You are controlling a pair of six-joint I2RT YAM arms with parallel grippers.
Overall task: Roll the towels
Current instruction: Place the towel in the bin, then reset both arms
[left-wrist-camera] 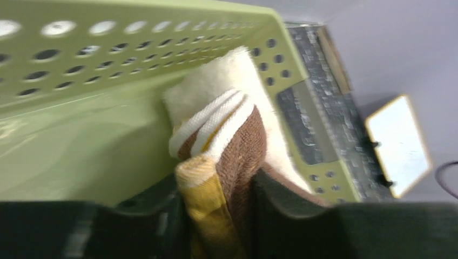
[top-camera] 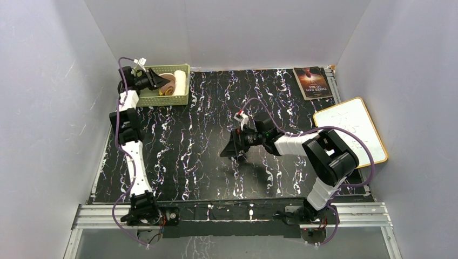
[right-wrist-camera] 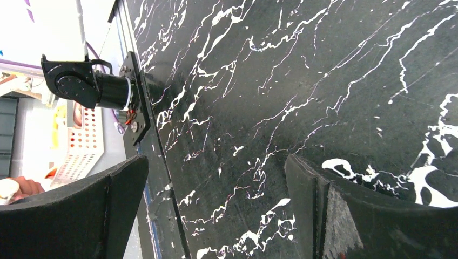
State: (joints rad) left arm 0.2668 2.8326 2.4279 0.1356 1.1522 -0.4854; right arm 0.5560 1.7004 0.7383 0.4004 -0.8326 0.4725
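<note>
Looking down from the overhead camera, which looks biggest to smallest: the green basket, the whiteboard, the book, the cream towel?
1. whiteboard
2. green basket
3. book, clearly smaller than the basket
4. cream towel

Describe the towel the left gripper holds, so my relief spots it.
Look in the green basket at the table's far left corner. Of two rolled towels, the left gripper pinches the brown towel, left of the cream towel. It alone is brown with orange-yellow.

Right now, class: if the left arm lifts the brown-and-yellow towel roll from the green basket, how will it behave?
Probably soft, not stiff: the brown-and-yellow towel roll squeezes narrow between the left fingers. Likely light, being looped cloth. Its loose layered end hints it could unroll if jostled.
</note>
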